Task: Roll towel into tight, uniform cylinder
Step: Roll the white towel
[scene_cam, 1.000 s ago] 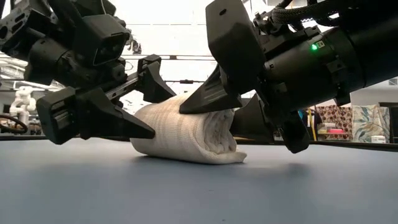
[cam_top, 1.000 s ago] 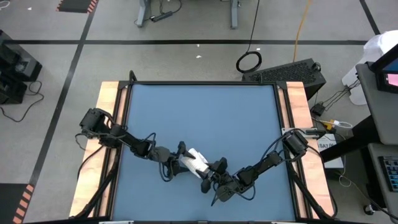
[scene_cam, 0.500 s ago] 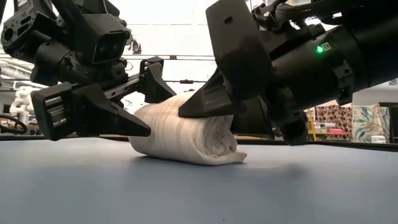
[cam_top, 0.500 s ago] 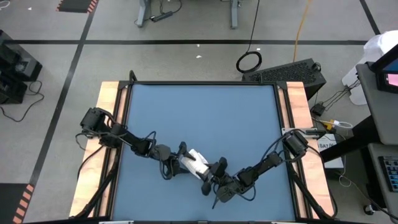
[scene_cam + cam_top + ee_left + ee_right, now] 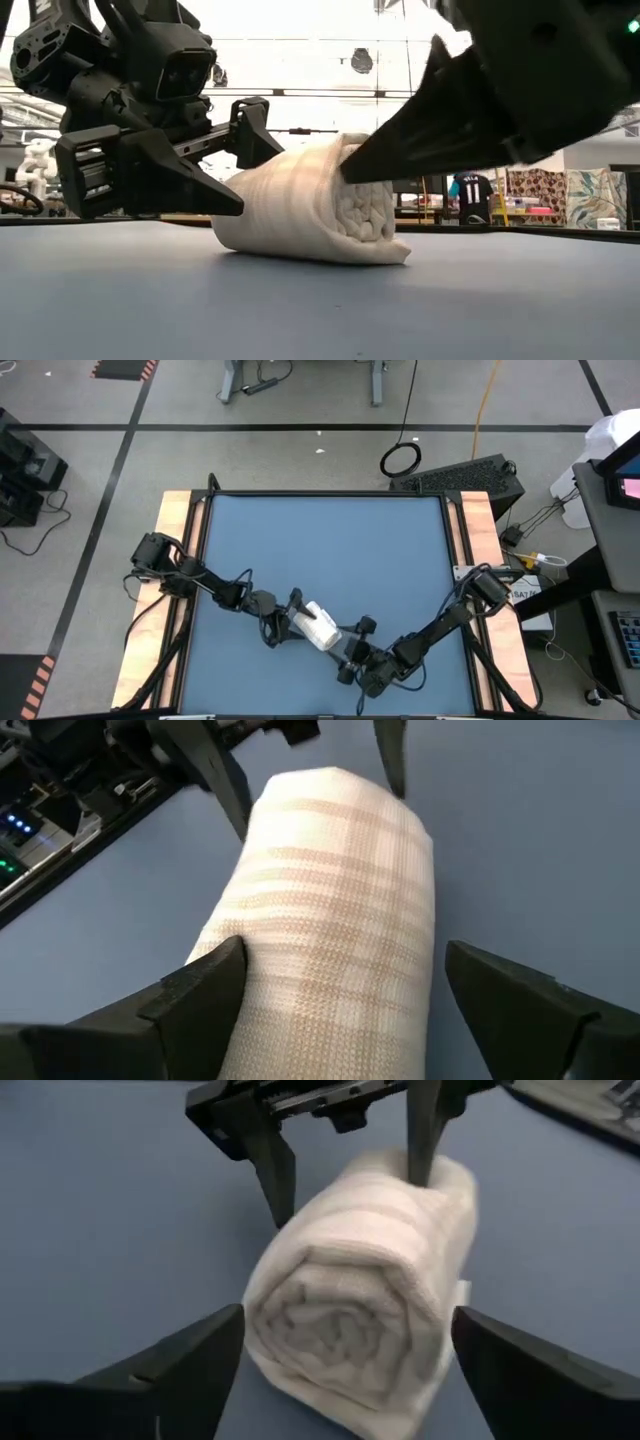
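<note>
My left arm reaches in from the left edge of the blue table (image 5: 320, 550) toward its near-middle. There my left gripper (image 5: 285, 618) straddles one end of the towel (image 5: 320, 625), a small white soft cloth with faint grey grid lines, rolled into a thick cylinder. In my left wrist view the roll (image 5: 330, 910) lies lengthwise between my two dark fingers (image 5: 200, 995). My jaws stand wide, one finger on each side of the roll with a clear gap on the nearer side, so I am not squeezing it; whether the farther finger brushes the cloth I cannot tell.

The roll rests on the tabletop just left of centre, near the front edge, lying slantwise. From table height it sits flat on the blue surface, its spiral end (image 5: 370, 215) facing the right side and a loose flap of cloth tucked under it.

My right gripper (image 5: 353, 650) sits just beyond that spiral end, nearer the front edge, my right arm coming in from the right edge. Its jaws are spread wide too. In my right wrist view, the coiled end (image 5: 350, 1325) faces me between my fingers (image 5: 190, 1350), apart from both.
</note>
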Controlling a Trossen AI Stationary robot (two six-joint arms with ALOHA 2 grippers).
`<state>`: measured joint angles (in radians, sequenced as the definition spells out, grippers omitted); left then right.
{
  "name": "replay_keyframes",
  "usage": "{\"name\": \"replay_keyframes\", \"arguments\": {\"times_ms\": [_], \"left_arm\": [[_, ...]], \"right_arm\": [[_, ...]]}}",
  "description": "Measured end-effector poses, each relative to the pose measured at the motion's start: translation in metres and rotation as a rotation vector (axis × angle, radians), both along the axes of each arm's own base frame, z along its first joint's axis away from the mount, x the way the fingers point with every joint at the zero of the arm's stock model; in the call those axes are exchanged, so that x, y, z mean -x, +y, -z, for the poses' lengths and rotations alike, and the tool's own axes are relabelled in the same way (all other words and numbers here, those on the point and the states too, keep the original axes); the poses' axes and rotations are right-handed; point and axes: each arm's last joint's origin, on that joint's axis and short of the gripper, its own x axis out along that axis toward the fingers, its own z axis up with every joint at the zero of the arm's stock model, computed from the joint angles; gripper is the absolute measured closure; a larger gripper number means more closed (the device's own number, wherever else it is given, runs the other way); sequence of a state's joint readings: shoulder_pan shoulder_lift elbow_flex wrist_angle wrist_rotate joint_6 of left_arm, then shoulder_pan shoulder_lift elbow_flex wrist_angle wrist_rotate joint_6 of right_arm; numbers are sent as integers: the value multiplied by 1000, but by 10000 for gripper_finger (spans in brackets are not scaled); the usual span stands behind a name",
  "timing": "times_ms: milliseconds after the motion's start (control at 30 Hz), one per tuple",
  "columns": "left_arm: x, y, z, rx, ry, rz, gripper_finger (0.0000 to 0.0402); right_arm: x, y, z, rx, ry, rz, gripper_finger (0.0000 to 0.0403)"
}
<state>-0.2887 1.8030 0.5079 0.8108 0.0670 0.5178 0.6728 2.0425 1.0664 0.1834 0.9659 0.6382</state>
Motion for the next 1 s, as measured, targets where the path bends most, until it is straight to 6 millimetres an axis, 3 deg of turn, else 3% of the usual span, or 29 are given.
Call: {"name": "replay_keyframes", "arguments": {"times_ms": [300, 500, 633, 767, 933, 1000], "left_arm": [[0, 0, 0, 6, -1, -6, 61], [-3, -1, -3, 11, -10, 0, 61], [-4, -2, -4, 15, -15, 8, 61], [-4, -2, -4, 1, -18, 16, 61], [-4, -2, -4, 10, -17, 37, 61], [-4, -3, -4, 13, -17, 43, 61]], "right_arm": [[10, 0, -33, 99, -13, 0, 51], [-9, -3, -52, 41, -158, -18, 72], [-21, -12, -47, -46, -174, -55, 142], [-26, -18, -37, -141, -169, -30, 242], [-27, -19, -33, -140, -153, -37, 366], [-27, -18, -33, -132, -150, -41, 393]]}}
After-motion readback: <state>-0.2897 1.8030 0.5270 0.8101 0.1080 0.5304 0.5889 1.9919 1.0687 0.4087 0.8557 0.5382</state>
